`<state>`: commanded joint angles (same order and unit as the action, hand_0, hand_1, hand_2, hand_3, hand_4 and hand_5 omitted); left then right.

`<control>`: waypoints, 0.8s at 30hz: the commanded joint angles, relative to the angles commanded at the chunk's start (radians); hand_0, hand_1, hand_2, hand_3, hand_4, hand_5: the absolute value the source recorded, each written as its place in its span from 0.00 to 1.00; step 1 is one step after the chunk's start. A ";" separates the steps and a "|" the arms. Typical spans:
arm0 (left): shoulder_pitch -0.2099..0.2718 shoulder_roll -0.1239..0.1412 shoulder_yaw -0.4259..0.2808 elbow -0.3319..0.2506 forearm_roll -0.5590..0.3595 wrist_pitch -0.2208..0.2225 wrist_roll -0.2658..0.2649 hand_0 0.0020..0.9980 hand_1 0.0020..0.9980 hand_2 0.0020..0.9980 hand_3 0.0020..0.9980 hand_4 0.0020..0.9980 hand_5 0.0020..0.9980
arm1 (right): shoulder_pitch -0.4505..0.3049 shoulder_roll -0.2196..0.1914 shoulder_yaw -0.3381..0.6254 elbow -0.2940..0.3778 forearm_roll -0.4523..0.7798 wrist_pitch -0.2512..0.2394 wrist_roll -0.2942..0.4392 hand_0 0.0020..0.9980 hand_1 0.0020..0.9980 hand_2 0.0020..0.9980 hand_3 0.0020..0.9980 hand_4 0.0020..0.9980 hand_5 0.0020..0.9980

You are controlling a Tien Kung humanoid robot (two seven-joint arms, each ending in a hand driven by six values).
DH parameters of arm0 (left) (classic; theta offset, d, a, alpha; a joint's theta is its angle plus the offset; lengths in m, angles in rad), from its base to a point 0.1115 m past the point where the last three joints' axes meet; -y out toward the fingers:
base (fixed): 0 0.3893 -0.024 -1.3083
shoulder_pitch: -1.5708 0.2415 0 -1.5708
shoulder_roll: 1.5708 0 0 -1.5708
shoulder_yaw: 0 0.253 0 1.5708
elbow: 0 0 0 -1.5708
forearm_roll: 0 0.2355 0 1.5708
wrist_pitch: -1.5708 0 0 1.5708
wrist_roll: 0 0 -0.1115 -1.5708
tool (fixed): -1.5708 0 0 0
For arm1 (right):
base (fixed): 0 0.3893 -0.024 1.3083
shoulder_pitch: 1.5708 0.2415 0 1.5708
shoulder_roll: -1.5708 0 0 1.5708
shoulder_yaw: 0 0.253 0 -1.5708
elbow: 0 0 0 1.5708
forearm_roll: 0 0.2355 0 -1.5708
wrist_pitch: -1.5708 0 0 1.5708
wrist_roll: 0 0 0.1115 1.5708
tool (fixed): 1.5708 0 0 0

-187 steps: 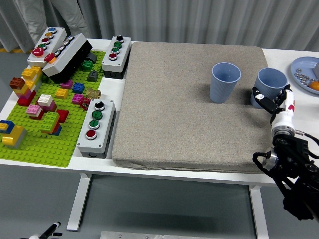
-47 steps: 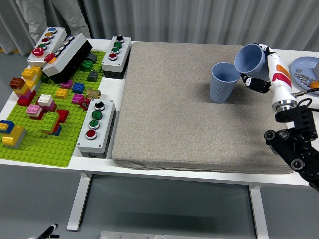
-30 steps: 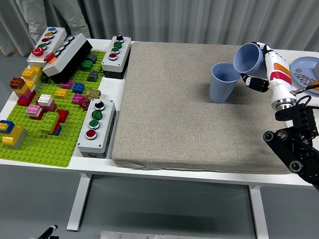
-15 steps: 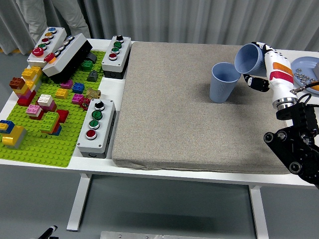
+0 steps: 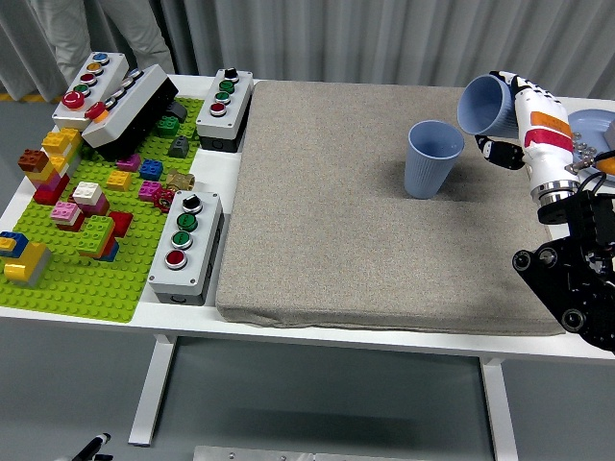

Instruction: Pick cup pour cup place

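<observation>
While gripped by the right hand (image 5: 509,120), held cup (image 5: 485,106): blue, raised above the mat, tipped with its mouth facing 9 o'clock toward the standing cup.
Right hand fingers (image 5: 500,152): wrapped around the held cup's body; the arm enters from the 4 o'clock corner.
Standing cup (image 5: 432,158): blue, upright on the mat at 2 o'clock of the scene, just beside and below the held cup's mouth; the two are apart. Contents cannot be told; the visible interior shows plain blue.
Held cup contents: interior is in view and shows plain blue; nothing is seen leaving the mouth.
Mat (image 5: 356,211): grey-brown, covering the middle and right of the desk (image 5: 226,173).
Plate (image 5: 596,130): blue, at 3 o'clock of the held cup, at the frame edge, carrying small metallic pieces and something orange.
Green baseplate (image 5: 86,259): at 9 o'clock, carrying loose coloured bricks.
Button boxes (image 5: 185,245): several grey units between the baseplate and the mat, and at 10 o'clock.
Person's legs (image 5: 58,29): at 11 o'clock behind the desk.
</observation>
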<state>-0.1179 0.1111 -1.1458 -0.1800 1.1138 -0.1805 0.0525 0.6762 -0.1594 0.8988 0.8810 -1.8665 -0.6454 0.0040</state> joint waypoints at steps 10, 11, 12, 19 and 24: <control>-0.003 0.000 0.001 0.000 -0.001 0.000 -0.001 0.84 0.80 0.88 0.79 0.64 0.98 | -0.001 0.001 -0.004 0.004 -0.007 0.000 -0.011 0.79 0.66 0.58 0.62 0.63 0.00; -0.003 0.001 0.001 0.000 -0.001 0.000 0.000 0.84 0.80 0.88 0.79 0.64 0.98 | -0.001 0.001 -0.005 0.005 -0.009 0.000 -0.013 0.79 0.66 0.58 0.62 0.63 0.00; -0.004 0.001 0.001 0.000 -0.001 0.000 -0.001 0.84 0.80 0.88 0.79 0.64 0.98 | -0.001 0.002 -0.006 0.006 -0.010 0.000 -0.014 0.79 0.66 0.58 0.62 0.63 0.00; -0.003 0.001 0.001 0.000 -0.001 0.000 0.000 0.84 0.80 0.88 0.79 0.64 0.98 | -0.002 0.004 -0.012 0.009 -0.018 0.000 -0.023 0.79 0.66 0.58 0.62 0.63 0.00; -0.003 0.001 0.000 0.000 0.000 0.000 0.000 0.84 0.80 0.88 0.79 0.64 0.98 | -0.001 0.004 -0.016 0.011 -0.031 0.000 -0.030 0.79 0.66 0.58 0.62 0.62 0.00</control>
<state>-0.1207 0.1117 -1.1460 -0.1800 1.1142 -0.1801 0.0525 0.6750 -0.1552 0.8832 0.8916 -1.8976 -0.6454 -0.0264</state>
